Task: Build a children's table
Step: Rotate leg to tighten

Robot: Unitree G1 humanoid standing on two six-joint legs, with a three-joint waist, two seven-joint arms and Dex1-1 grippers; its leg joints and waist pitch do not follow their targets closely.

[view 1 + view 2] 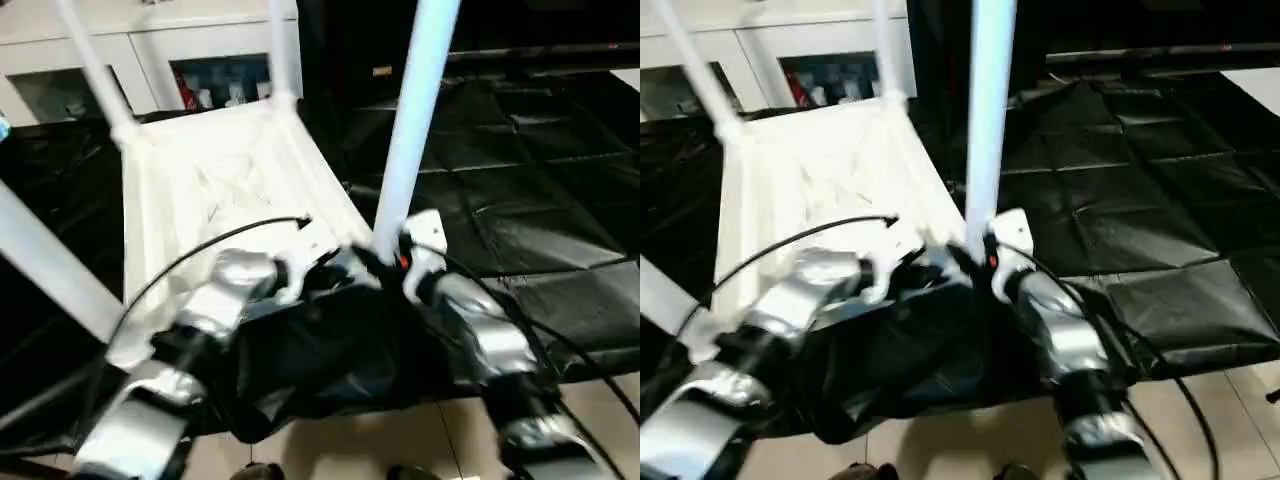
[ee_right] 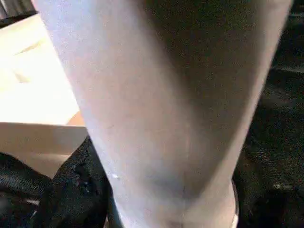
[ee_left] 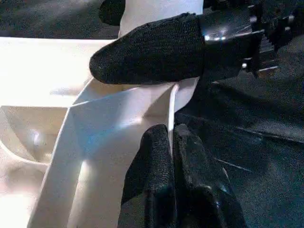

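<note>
Fourth leg going into the near corner

The tabletop [image 1: 230,190] lies underside-up on black sheeting [image 1: 540,180], three legs standing; the right gripper [image 1: 392,262] clasps the fourth leg [image 1: 412,120] at its socket, while the left gripper [image 3: 172,142] pinches the tabletop's rim.

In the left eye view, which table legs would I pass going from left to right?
Near-left leg at the picture's left edge → far-left leg → far-right leg → the near leg that rises between the two grippers, all standing up from the upside-down tabletop.
</note>
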